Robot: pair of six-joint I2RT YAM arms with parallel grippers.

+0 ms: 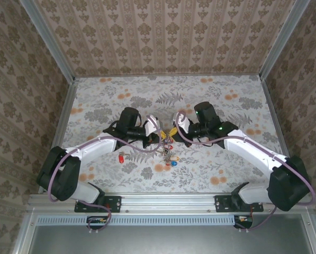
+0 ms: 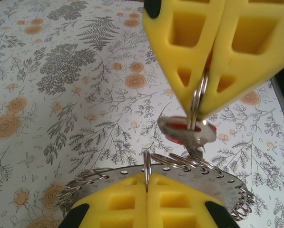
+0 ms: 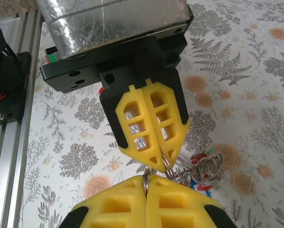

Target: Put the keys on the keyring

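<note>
The two grippers meet tip to tip above the table's middle. My left gripper [image 2: 146, 179] is shut on a small wire split ring threaded through the keyring [image 2: 205, 182], a flat grey plate with rim holes and several split rings. My right gripper [image 2: 197, 112] is shut on another split ring, and a red-headed key [image 2: 185, 131] hangs from it just above the plate. From the right wrist, my right gripper [image 3: 145, 183] pinches its ring above the left gripper [image 3: 162, 164], with a tangle of rings and keys [image 3: 206, 167] beside them. From above, keys [image 1: 171, 156] dangle under the left gripper [image 1: 160, 137] and right gripper [image 1: 174, 132].
A loose red key [image 1: 120, 157] lies on the floral tabletop [image 1: 147, 100] left of the grippers, near the left arm. Patterned walls enclose the table on three sides. An aluminium rail [image 1: 168, 201] with the arm bases runs along the near edge.
</note>
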